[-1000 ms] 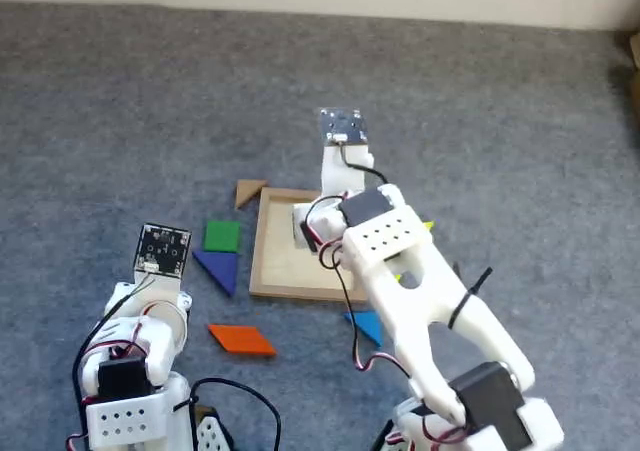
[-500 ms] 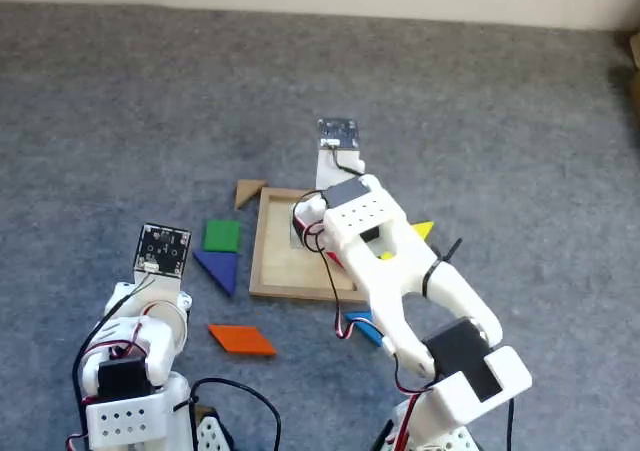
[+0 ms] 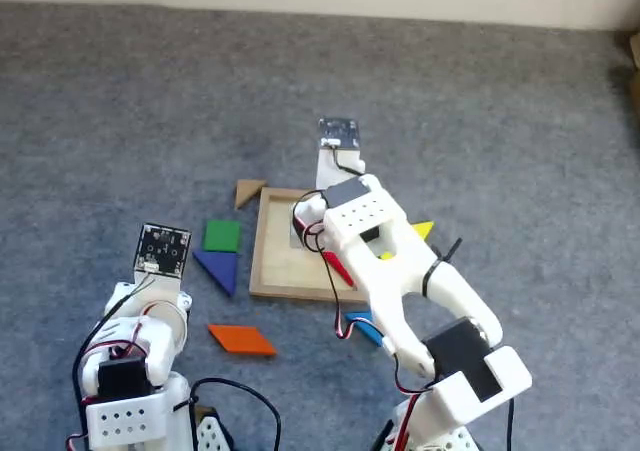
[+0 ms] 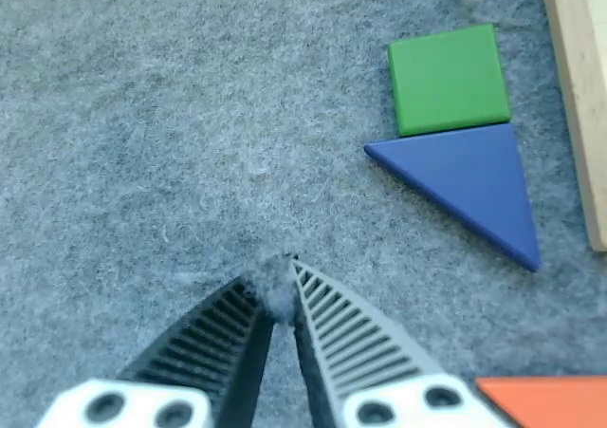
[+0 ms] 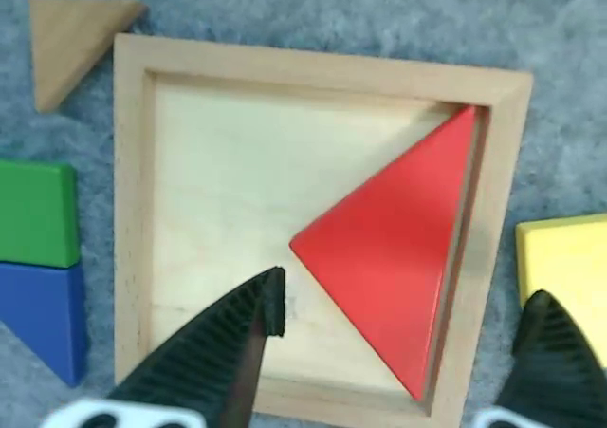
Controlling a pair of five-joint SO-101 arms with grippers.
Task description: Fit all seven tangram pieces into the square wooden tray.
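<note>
Right gripper [image 5: 408, 300] hangs spread wide over the square wooden tray [image 5: 131, 210], where the red triangle [image 5: 394, 257] lies against one wall; left gripper [image 4: 283, 281], pressed together, sits over carpet [image 4: 142, 115] near the blue triangle [image 4: 465, 181]

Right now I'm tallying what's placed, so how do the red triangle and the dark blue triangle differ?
Place: the red triangle lies inside the wooden tray, one edge along its wall; the dark blue triangle lies on the carpet outside it. Neighbours: the dark blue triangle touches the green square; the red triangle touches no other piece. Both are triangles.
</note>
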